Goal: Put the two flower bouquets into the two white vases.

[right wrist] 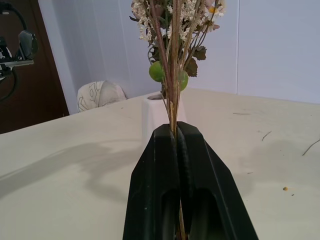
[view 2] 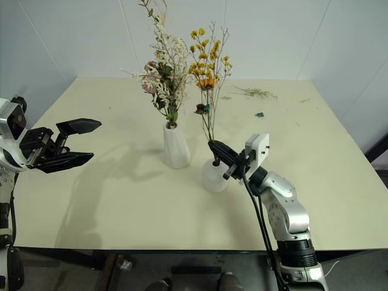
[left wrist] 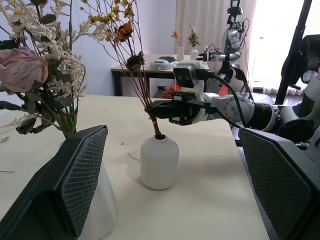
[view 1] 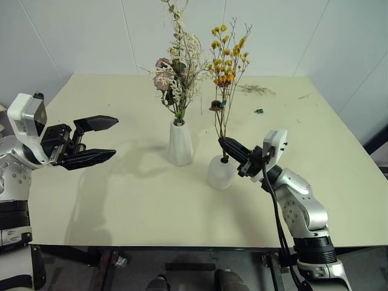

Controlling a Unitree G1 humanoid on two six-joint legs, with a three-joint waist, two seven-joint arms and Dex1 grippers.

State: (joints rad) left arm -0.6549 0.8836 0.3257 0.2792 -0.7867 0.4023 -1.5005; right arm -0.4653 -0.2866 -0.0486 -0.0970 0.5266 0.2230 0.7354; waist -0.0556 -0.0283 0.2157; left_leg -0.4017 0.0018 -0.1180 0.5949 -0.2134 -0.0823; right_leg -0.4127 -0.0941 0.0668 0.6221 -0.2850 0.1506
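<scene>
A: Where's the yellow sprig [view 1: 225, 66]?
B: In the round vase [view 1: 220, 173], right gripper [view 1: 225, 144] clamped on its stems; pink bouquet [view 1: 176, 73] stands in the tall vase [view 1: 180, 143] just beside.
A: Left gripper [view 1: 103, 140]?
B: Spread wide, well apart; loose twigs [view 1: 257, 90] behind.

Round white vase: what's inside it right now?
The round white vase holds the stems of the yellow-orange sprig, entering its small mouth. The right hand is shut on them just above. How deep they reach is hidden by the wall.

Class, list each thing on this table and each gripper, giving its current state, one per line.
pink bouquet: upright in the tall vase.
yellow sprig: stems in the round vase, gripped.
right gripper: shut on the sprig's stems.
left gripper: open, empty.
</scene>
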